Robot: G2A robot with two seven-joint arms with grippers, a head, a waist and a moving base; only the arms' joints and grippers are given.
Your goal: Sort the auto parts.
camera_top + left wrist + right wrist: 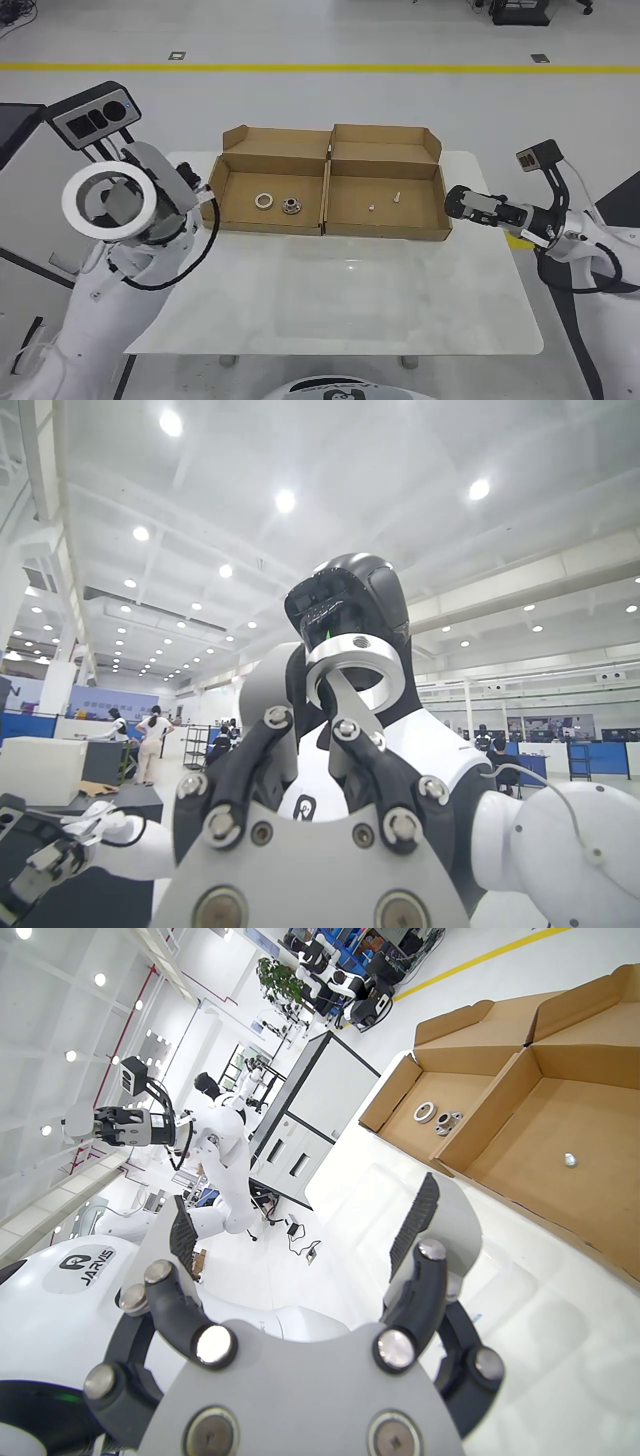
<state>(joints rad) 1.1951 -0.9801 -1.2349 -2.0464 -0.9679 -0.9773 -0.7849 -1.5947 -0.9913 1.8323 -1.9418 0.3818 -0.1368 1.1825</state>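
My left gripper (pixel 332 690) is raised high above the table's left side, shut on a silver metal ring (pixel 355 672) with a threaded hole in its rim. From above, that ring (pixel 75 200) looms large over the left arm. Two open cardboard boxes stand side by side at the table's back. The left box (pixel 240 205) holds a small ring (pixel 264 201) and a flanged hub (pixel 291 206). The right box (pixel 420 205) holds two small fasteners (pixel 372 208) (pixel 396 196). My right gripper (pixel 300 1223) is open and empty, hovering just off the right box's right end (pixel 450 205).
The white table (pixel 350 300) has free room in front of the boxes. The box lids (pixel 280 140) stand open along the far side. A light grey cabinet (pixel 15 130) with black edges stands to the left of the table.
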